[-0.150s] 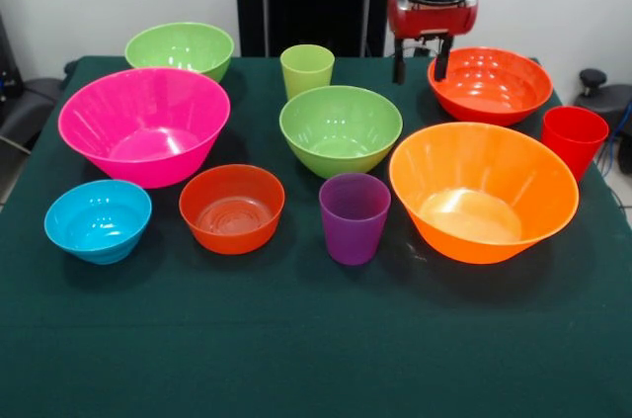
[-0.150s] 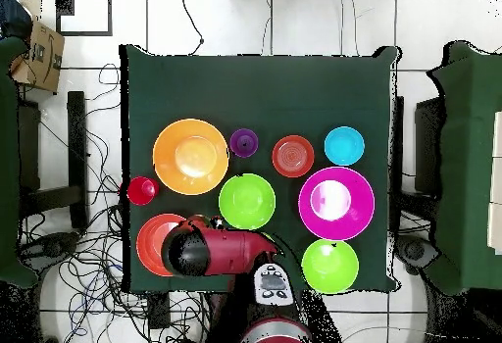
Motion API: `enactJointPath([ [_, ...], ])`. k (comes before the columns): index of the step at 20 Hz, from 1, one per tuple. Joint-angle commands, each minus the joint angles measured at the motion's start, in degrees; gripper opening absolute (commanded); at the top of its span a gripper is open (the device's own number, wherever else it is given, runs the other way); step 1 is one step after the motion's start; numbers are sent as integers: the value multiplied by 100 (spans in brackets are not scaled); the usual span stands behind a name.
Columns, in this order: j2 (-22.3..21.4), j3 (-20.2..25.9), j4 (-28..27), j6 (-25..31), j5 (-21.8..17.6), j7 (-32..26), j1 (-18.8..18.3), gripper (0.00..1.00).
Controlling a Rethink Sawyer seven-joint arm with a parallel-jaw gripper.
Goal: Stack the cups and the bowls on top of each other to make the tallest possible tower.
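Observation:
My gripper (image 1: 420,62) hangs open and holds nothing, just above the near-left rim of the medium red-orange bowl (image 1: 491,84) (image 2: 152,241). All cups and bowls stand apart on the cloth, and no tower shows. The large orange bowl (image 1: 482,189) and large pink bowl (image 1: 143,125) flank a lime green bowl (image 1: 340,128). A second green bowl (image 1: 180,47) sits at the back. In the front row are the blue bowl (image 1: 98,220), the small orange-red bowl (image 1: 232,208) and the purple cup (image 1: 354,216). The green cup (image 1: 307,69) and red cup (image 1: 574,138) stand upright.
The dark green cloth covers the table (image 1: 316,339), with a wide bare strip along its front. In the overhead view the red arm (image 2: 221,249) lies over part of the red-orange bowl. Cables (image 2: 78,261) and chairs (image 2: 469,163) surround the table.

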Motion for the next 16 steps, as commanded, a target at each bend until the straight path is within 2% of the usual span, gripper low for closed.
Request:
enactJointPath([
  [1, 396, 400, -288, -90, 286, 1128, 193, 100],
  [9, 576, 332, -459, -118, 193, 1291, 330, 100],
  [16, 869, 275, -557, -366, 75, 1408, 427, 100],
])
